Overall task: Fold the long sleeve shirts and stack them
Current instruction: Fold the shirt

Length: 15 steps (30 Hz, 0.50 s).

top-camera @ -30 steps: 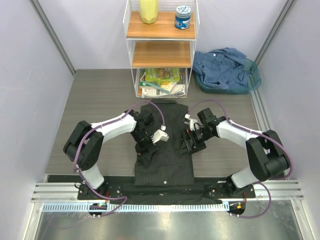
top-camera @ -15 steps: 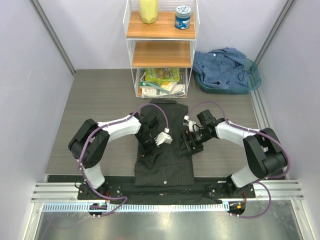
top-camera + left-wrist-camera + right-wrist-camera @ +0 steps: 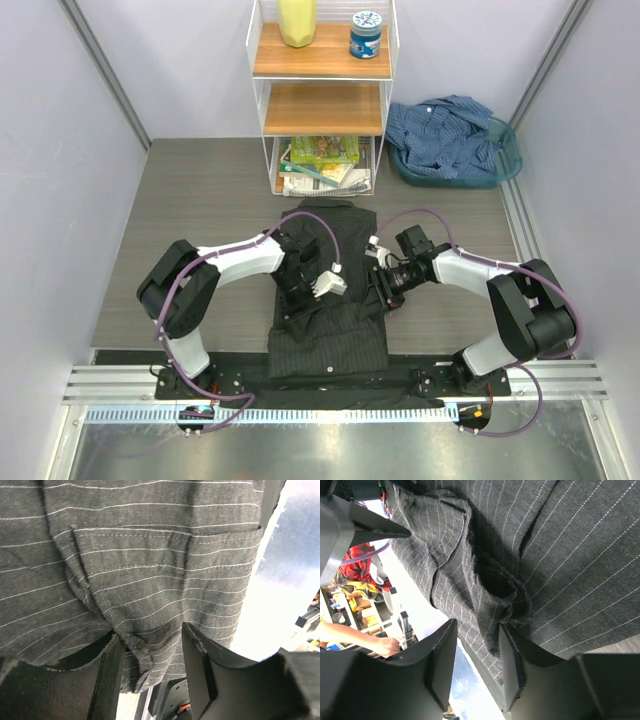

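The dark charcoal pinstriped shirt (image 3: 332,335) lies flat on the table between the arms, collar toward the shelf. My left gripper (image 3: 300,298) presses down on its left side, and in the left wrist view a fold of the cloth (image 3: 150,605) bunches between the half-spread jaws of that gripper (image 3: 150,645). My right gripper (image 3: 378,292) is down on the shirt's right edge. In the right wrist view a puckered hem (image 3: 510,600) sits against one finger of that gripper (image 3: 477,645), with a gap beside it. The blue shirt (image 3: 448,132) is crumpled in the basket.
A green basket (image 3: 508,160) stands at the back right. A white wire shelf unit (image 3: 322,95) stands at the back centre with a yellow thing, a blue jar and books (image 3: 322,165). The table's front rail (image 3: 320,385) runs by the arm bases.
Both grippers have moved inward onto the dark shirt's sides, and their jaws have narrowed around gathered cloth. The shirt's sides are slightly puckered now.
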Motion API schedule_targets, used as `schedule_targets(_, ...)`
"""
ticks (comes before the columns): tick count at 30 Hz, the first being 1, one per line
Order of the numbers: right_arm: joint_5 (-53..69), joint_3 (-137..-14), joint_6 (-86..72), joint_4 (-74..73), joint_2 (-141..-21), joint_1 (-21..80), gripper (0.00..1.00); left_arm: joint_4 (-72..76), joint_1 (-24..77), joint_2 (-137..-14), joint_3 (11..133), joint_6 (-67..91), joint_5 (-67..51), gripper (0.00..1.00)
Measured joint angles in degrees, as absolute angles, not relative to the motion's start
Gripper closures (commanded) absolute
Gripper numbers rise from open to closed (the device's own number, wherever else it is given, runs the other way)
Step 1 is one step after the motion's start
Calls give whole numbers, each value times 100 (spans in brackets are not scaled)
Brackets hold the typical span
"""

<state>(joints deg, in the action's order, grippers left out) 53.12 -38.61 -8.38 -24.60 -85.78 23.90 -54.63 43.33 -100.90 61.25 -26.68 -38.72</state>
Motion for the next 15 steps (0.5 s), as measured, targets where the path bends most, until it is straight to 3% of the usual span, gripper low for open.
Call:
schedule_targets(1, 5310, -3848, -838, -2445, -8582, 2390, 38, -5463, 4357, -10092, 6123, -2683, -3872, 29)
schedule_targets(2, 5304, -3844, -838, -2440, -8586, 2390, 37, -5461, 4379, -10092, 6125, -2689, -3879, 25)
schedule_targets(7, 5205, -3839, -854, -2377, -8593, 2392, 55, -5323, 4425, -10099, 6104, -2508, -3837, 27)
schedule_targets(14, 5162, -3820, -884, -2287, -8663, 2392, 99, -5129, 4462, -10186, 6073, -2241, -3658, 45)
schedule_targets(15, 5162, -3813, -893, -2270, -8663, 2392, 99, -5120, 4464, -10202, 6075, -2235, -3649, 56)
